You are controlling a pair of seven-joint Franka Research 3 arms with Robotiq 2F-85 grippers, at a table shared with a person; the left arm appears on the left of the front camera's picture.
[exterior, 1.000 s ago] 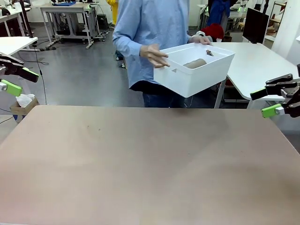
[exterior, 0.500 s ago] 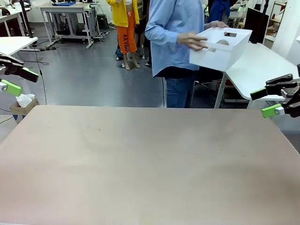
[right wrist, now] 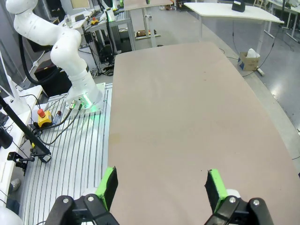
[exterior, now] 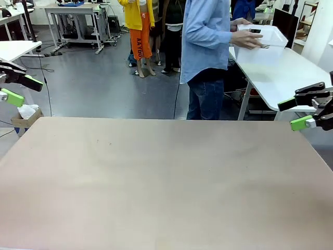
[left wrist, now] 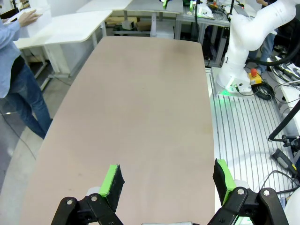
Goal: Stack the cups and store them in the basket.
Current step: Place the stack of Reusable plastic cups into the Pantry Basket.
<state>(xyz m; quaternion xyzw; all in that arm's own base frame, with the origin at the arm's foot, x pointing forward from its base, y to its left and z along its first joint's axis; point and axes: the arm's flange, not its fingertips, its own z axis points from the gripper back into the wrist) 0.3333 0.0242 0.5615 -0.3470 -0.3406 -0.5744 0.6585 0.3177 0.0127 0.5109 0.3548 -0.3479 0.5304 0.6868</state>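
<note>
My left claw [exterior: 14, 88] and right claw [exterior: 295, 113] hang open at the worktop's [exterior: 166, 177] edges, gripping nothing. The person's hands hold the basket [exterior: 263, 35] over a white side table [exterior: 281, 70] beyond.

White rectangular plastic basket [exterior: 264, 35] was off the main surface, at the far right on a white side table behind it. It sat roughly level with its flat rim up and a dark slot handle cut-out visible near the top. A person's hand held its near side. Cups inside could not be made out.
</note>
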